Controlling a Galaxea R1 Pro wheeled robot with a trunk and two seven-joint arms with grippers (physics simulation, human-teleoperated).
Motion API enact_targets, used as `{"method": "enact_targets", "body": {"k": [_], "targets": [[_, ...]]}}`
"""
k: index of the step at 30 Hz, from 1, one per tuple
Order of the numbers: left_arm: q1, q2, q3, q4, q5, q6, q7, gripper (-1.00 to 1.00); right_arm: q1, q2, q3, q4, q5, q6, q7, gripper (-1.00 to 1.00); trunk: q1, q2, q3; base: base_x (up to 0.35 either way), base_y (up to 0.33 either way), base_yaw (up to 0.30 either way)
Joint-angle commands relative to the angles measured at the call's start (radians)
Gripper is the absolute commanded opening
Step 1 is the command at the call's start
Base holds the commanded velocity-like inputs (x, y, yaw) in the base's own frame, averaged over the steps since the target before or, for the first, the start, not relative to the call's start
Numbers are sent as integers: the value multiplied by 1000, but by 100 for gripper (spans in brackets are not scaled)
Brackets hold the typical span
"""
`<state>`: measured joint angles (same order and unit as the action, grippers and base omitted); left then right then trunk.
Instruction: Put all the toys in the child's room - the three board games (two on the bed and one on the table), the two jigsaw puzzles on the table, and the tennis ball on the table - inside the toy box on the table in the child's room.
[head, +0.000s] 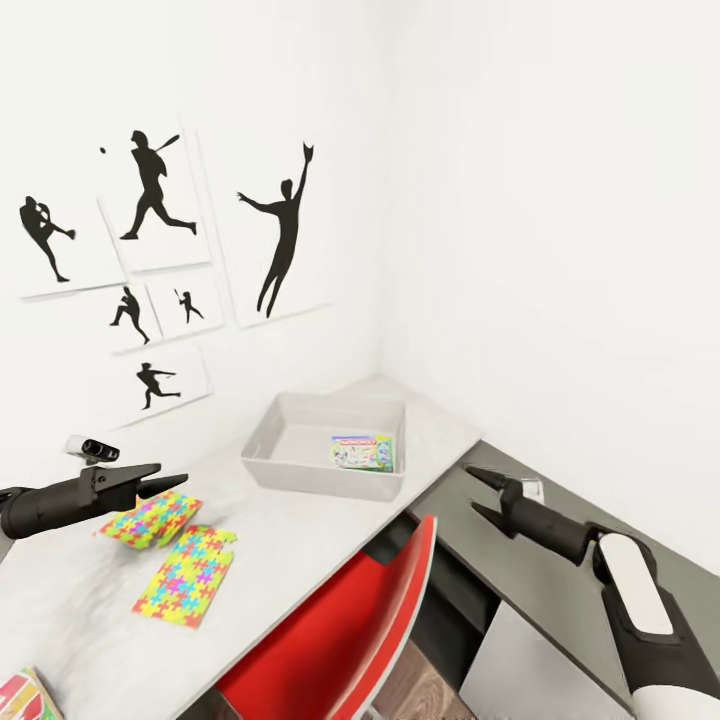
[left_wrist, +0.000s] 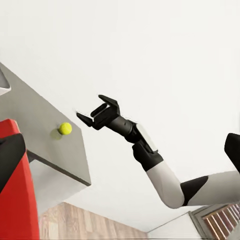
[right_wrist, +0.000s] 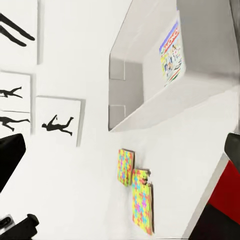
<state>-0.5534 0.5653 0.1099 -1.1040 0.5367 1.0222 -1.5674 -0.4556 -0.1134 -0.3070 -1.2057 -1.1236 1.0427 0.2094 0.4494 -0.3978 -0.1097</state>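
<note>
The light grey toy box (head: 268, 452) stands on the pale table (head: 300, 525) near the wall corner, with a green-and-white board game (head: 362, 452) flat inside it. Two multicoloured jigsaw puzzles (head: 150, 520) (head: 187, 577) lie side by side on the table. My left gripper (head: 165, 478) hovers open in the air, away from both. A corner of a red-and-yellow board game (head: 20, 697) shows at the table's near left edge. My right gripper (head: 478, 490) is open over the dark desk section (head: 500, 570). The tennis ball (left_wrist: 65, 128) rests there, close to the right gripper (left_wrist: 92, 107).
A red chair (head: 340, 640) is pushed against the desk's inner corner, below the toy box. A small webcam-like device (head: 92, 449) sits on my left arm. Black sports-silhouette prints (head: 150, 190) hang above. White walls close the desk in on two sides.
</note>
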Motion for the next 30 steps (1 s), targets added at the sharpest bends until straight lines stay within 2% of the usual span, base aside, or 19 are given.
{"method": "enact_targets", "body": {"k": [1,8,23,30], "targets": [[0,1,0,0,0,11,-3,100,4,0,-2,-1,11,5,19,100,1,-2,-2,-13,6,-271],[0,1,2,0,0,9,-3,100,47,0,-1,-23,15,5,54,100,1,-2,-2,-119,34,-281],[1,1,1,-2,-4,6,-3,100,172,3,1,-183,10,5,62,100,1,-2,-2,-118,31,-286],[6,3,11,-2,-5,6,-3,100,193,3,1,-208,9,5,62,100,1,-2,-2,-83,11,-286]]}}
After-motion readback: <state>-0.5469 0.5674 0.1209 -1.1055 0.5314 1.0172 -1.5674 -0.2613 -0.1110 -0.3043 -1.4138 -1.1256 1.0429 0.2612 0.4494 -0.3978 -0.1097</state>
